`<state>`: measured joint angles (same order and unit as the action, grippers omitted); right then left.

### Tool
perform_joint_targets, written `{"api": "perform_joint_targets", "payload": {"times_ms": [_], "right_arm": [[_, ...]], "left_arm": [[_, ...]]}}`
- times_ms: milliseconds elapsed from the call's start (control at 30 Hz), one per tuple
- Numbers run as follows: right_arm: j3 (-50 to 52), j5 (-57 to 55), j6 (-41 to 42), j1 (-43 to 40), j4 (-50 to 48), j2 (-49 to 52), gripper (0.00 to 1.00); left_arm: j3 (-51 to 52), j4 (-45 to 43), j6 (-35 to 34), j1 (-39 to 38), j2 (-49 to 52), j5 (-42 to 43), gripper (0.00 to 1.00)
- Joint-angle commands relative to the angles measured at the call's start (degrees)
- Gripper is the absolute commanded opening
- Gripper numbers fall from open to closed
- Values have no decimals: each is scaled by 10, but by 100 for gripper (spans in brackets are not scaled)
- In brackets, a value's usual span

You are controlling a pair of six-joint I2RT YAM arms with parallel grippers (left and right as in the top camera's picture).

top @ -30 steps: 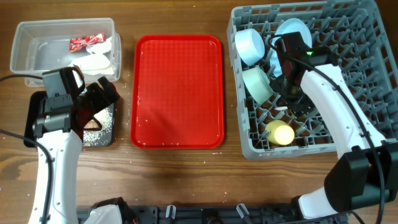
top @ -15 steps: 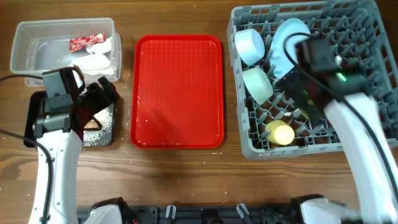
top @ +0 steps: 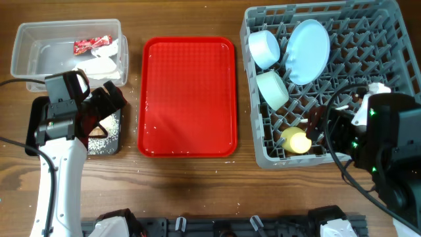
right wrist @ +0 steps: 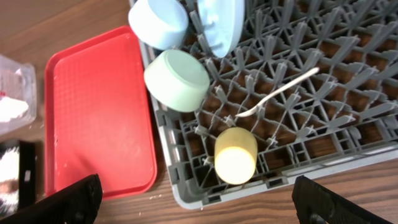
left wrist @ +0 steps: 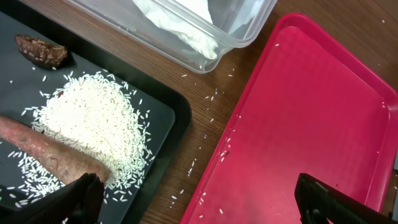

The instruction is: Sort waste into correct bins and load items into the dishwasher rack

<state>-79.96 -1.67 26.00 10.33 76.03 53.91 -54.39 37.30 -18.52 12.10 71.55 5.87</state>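
The grey dishwasher rack [top: 368,39] holds a light-blue plate [top: 309,43] on edge, two light-blue bowls [top: 265,48] [top: 273,89] and a yellow cup [top: 297,140] on its side. The white spoon [right wrist: 277,93] lies across the pegs. My right gripper [top: 320,125] hangs open and empty above the rack's front, over the cup [right wrist: 235,155]. The clear tub [top: 39,56] holds a red wrapper [top: 92,44] and white paper [top: 102,66]. My left gripper [top: 99,108] is open and empty above the black tray [left wrist: 168,118], which holds rice [left wrist: 93,118], a carrot-like stick [left wrist: 50,152] and a dark scrap [left wrist: 40,50].
The flat red serving tray [top: 189,95] lies between the bins and the rack, with a few rice grains on it. Loose grains dot the wooden table [left wrist: 205,112] between the black tray and the red tray. The right arm's body [top: 388,145] overhangs the rack's front right corner.
My right arm has drawn back from the rack's upper left to its front right, which uncovers the plate. The left arm has not moved.
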Motion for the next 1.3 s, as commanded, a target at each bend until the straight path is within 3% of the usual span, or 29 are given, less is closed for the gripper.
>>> {"api": "perform_joint_targets", "payload": {"times_ms": [0, 133, 300, 433, 567, 700, 933, 1267], "right_arm": [[0, 30, -16, 1, 1, -1, 100], [2, 28, -28, 1, -34, -1, 100], [67, 27, -152, 0, -195, -39, 100], [209, 27, -202, -1, -350, -127, 100], [418, 58, -199, -26, -542, -245, 100], [582, 97, -198, -55, -666, -345, 100], [738, 96, -200, -55, -721, -483, 100], [785, 89, -214, -55, -740, -513, 100]], "left_arm": [[-8, 0, 1, 4, -5, -2, 100], [-8, 0, 1, 4, -5, -2, 100], [-8, 0, 1, 4, -5, -2, 100], [-8, 0, 1, 4, -5, -2, 100], [-8, 0, 1, 4, -5, -2, 100], [-8, 0, 1, 4, -5, -2, 100], [-8, 0, 1, 4, -5, -2, 100], [-8, 0, 1, 4, -5, -2, 100]]}}
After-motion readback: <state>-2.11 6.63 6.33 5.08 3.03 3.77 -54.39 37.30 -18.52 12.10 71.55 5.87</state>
